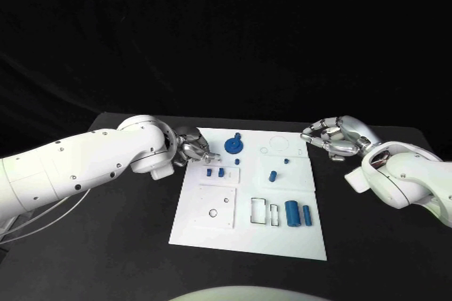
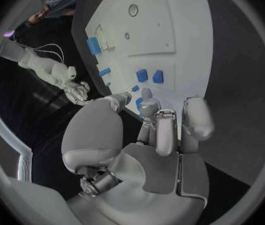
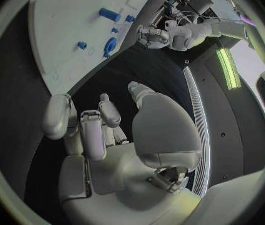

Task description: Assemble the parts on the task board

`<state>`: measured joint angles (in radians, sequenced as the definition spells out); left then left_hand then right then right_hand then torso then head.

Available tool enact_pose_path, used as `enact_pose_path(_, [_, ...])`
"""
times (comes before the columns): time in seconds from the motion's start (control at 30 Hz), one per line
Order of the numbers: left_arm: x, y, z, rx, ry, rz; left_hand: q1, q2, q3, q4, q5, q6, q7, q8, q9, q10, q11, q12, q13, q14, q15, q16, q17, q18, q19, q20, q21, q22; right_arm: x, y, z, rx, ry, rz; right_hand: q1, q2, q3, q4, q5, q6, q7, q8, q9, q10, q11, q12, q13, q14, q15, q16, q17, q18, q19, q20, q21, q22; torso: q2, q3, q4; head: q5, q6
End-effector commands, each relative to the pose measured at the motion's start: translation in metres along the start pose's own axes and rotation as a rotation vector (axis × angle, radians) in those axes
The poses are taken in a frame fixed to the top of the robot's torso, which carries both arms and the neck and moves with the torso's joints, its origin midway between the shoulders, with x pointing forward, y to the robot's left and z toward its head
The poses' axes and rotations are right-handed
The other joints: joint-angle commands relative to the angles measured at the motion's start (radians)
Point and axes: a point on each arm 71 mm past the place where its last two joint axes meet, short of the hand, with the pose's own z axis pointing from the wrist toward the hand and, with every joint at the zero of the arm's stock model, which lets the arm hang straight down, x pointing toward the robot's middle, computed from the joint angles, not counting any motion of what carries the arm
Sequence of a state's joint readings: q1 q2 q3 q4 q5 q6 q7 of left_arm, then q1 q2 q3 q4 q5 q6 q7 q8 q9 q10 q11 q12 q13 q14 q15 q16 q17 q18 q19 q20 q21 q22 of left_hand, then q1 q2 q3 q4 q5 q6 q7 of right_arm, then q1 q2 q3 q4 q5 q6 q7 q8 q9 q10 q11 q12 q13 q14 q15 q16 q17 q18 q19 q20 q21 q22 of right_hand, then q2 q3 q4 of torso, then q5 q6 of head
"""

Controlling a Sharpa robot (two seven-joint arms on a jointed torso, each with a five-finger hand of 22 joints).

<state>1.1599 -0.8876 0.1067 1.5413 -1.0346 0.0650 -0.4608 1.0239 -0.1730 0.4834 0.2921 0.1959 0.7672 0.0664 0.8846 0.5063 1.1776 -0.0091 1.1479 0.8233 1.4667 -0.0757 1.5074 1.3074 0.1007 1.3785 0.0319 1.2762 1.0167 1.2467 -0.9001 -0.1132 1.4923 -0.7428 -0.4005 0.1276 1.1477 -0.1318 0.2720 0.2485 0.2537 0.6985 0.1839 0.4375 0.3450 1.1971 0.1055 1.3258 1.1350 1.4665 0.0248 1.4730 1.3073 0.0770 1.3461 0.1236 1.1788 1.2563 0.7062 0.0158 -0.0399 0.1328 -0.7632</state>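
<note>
Both hands hover at the far corners of the white task board, neither holding anything.

The black table carries the board at its middle. The left hand hangs over the board's far left edge with fingers loosely curled, apart and empty; the right hand sits just off the far right corner, fingers bent inward, empty. On the board lie a blue gear, two blue cylinders near the right edge, two small blue blocks and a short blue peg.
</note>
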Motion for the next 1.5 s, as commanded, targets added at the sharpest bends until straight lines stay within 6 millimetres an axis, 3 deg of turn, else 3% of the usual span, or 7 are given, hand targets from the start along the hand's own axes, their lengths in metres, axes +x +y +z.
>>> enact_pose_path(0.03, [-0.012,-0.013,-0.001,0.174,-0.14,-0.155,0.025,0.001,-0.004,-0.001,0.004,-0.03,0.015,-0.023,-0.015,-0.056,0.015,-0.05,-0.075,0.056,0.015,-0.015,0.1,0.013,-0.019,0.007,-0.033,-0.048,0.002,0.0,0.0,-0.003,0.015,0.003,0.001,0.012,0.0,0.008,0.005,-0.007,-0.003,0.007,-0.002,-0.002,-0.008,-0.005,-0.001,0.048,-0.006,-0.006,0.027,0.019,-0.003,-0.001,-0.005,-0.002,-0.003,0.0014,0.0041,0.0,0.0])
enact_pose_path(0.1, [-0.017,-0.018,-0.001,0.244,-0.199,-0.177,0.082,-0.002,0.009,-0.001,0.005,-0.044,0.029,-0.043,-0.03,-0.151,0.028,-0.134,-0.19,0.005,0.027,-0.095,-0.036,0.043,-0.094,0.019,-0.153,-0.225,0.002,0.0,0.0,-0.004,0.015,0.003,0.002,0.015,0.0,0.01,0.006,-0.007,-0.003,0.008,-0.002,-0.002,-0.008,-0.006,-0.002,0.048,-0.006,-0.007,0.026,0.019,-0.003,-0.001,-0.006,-0.002,-0.002,0.0019,0.0047,-0.002,0.002])
enact_pose_path(0.17, [-0.018,-0.022,0.0,0.296,-0.236,-0.182,0.145,-0.011,0.028,-0.011,0.005,-0.074,0.056,-0.087,-0.059,-0.216,0.053,-0.179,-0.219,-0.094,0.049,-0.235,-0.239,0.082,-0.21,0.036,-0.346,-0.477,0.002,0.0,0.001,-0.004,0.015,0.003,0.002,0.015,0.0,0.01,0.006,-0.007,-0.003,0.008,-0.002,-0.002,-0.008,-0.006,-0.002,0.048,-0.006,-0.007,0.026,0.019,-0.003,-0.001,-0.006,-0.002,-0.002,0.0015,0.0057,-0.004,0.003])
enact_pose_path(0.3, [-0.012,-0.032,0.006,0.403,-0.281,-0.138,0.305,-0.045,0.079,-0.067,0.0,-0.08,0.101,-0.164,-0.121,-0.325,0.098,-0.291,-0.313,-0.324,0.091,-0.493,-0.568,0.08,-0.266,0.07,-0.486,-0.56,0.002,0.001,0.001,-0.006,0.015,0.003,0.005,0.017,0.0,0.011,0.007,-0.007,-0.003,0.008,-0.002,-0.011,-0.008,-0.011,-0.011,0.046,-0.006,-0.01,0.018,0.021,-0.008,-0.001,-0.016,-0.009,-0.003,0.0006,0.0042,-0.007,0.008])
enact_pose_path(0.57, [0.011,-0.048,0.02,0.537,-0.305,0.159,0.396,-0.087,0.091,-0.166,-0.006,-0.069,0.108,-0.242,-0.198,-0.362,0.115,-0.445,-0.473,-0.388,0.108,-0.437,-0.579,0.082,-0.285,0.082,-0.481,-0.55,0.003,0.001,0.001,-0.006,0.019,0.004,0.009,0.019,0.001,0.011,0.008,-0.007,-0.003,0.009,-0.003,-0.014,-0.008,-0.014,-0.014,0.044,-0.006,-0.014,0.01,0.023,-0.012,-0.001,-0.022,-0.014,-0.003,0.0016,0.0011,-0.017,0.013])
enact_pose_path(0.93, [0.029,-0.053,0.036,0.486,-0.239,0.433,0.394,-0.101,0.039,-0.174,-0.001,-0.051,0.097,-0.326,-0.262,-0.402,0.127,-0.572,-0.605,-0.382,0.118,-0.341,-0.618,0.083,-0.278,0.098,-0.406,-0.498,0.005,0.001,0.002,-0.009,0.022,0.005,0.011,0.021,0.001,0.011,0.008,-0.007,-0.003,0.01,-0.003,-0.013,-0.008,-0.013,-0.013,0.043,-0.006,-0.015,0.009,0.023,-0.013,-0.001,-0.024,-0.015,-0.002,0.0016,0.0016,-0.018,0.017])
enact_pose_path(1.5, [0.036,-0.056,0.06,0.421,-0.185,0.538,0.396,-0.1,0.023,-0.169,-0.001,-0.015,0.085,-0.366,-0.29,-0.369,0.12,-0.588,-0.661,-0.259,0.111,-0.197,-0.513,0.075,-0.239,0.095,-0.296,-0.399,0.007,0.002,0.002,-0.014,0.022,0.007,0.013,0.021,0.0,0.011,0.008,-0.008,-0.003,0.01,-0.003,-0.017,-0.008,-0.016,-0.017,0.042,-0.006,-0.017,0.005,0.024,-0.016,-0.002,-0.031,-0.02,-0.001,0.002,0.0003,-0.029,0.023])
